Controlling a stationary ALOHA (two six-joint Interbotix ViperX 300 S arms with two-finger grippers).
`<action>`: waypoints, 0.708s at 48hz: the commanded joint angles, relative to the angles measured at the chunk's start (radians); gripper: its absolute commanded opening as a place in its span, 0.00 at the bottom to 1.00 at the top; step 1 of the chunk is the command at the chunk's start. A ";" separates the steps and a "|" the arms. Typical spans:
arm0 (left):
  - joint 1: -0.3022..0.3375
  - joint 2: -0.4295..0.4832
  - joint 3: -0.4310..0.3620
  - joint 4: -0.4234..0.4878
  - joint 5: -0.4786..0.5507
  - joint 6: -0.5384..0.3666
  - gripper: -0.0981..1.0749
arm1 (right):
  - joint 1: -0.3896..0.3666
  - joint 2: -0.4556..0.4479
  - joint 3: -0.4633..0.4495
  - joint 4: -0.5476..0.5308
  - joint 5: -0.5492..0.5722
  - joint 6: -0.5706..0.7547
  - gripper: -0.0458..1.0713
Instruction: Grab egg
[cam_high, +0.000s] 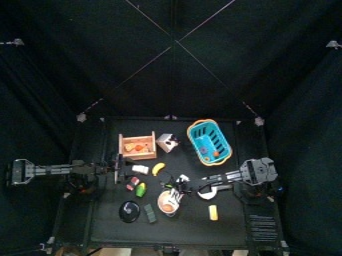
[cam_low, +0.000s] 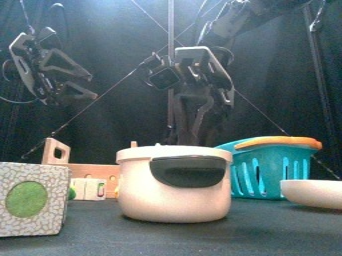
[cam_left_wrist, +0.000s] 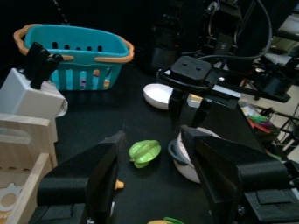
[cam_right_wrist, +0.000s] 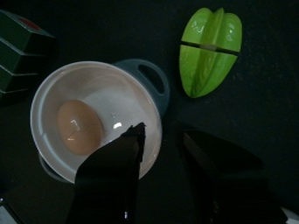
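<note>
The egg (cam_right_wrist: 76, 122) is tan and lies at the bottom of a white pot (cam_right_wrist: 87, 109) with a dark grey handle. In the right wrist view my right gripper (cam_right_wrist: 162, 131) hangs open just above the pot's rim, beside the egg and not touching it. From the front the pot (cam_low: 171, 182) hides the egg, and the right gripper (cam_low: 194, 70) hangs above and behind the pot. From above, the right gripper (cam_high: 191, 188) sits next to the pot (cam_high: 167, 203). My left gripper (cam_left_wrist: 156, 144) is open and holds nothing, raised above the table's left side (cam_high: 91, 180).
A green starfruit (cam_right_wrist: 211, 48) lies beside the pot. A blue basket (cam_high: 207, 142) with an orange rim stands at the back right and a wooden rack (cam_high: 138, 148) at the back left. A white bowl (cam_low: 314, 192), a patterned box (cam_low: 30, 200) and a black bowl (cam_high: 130, 210) are nearby.
</note>
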 joint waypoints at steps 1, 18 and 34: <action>-0.002 0.002 -0.011 -0.003 -0.002 0.005 0.85 | 0.009 -0.067 -0.021 -0.008 0.025 -0.011 0.69; -0.002 0.002 -0.006 0.015 -0.002 0.006 0.85 | 0.104 -0.097 -0.048 -0.069 0.038 -0.114 0.69; -0.002 0.003 -0.005 0.014 -0.002 0.005 0.85 | 0.129 -0.015 -0.091 -0.075 -0.046 -0.147 0.69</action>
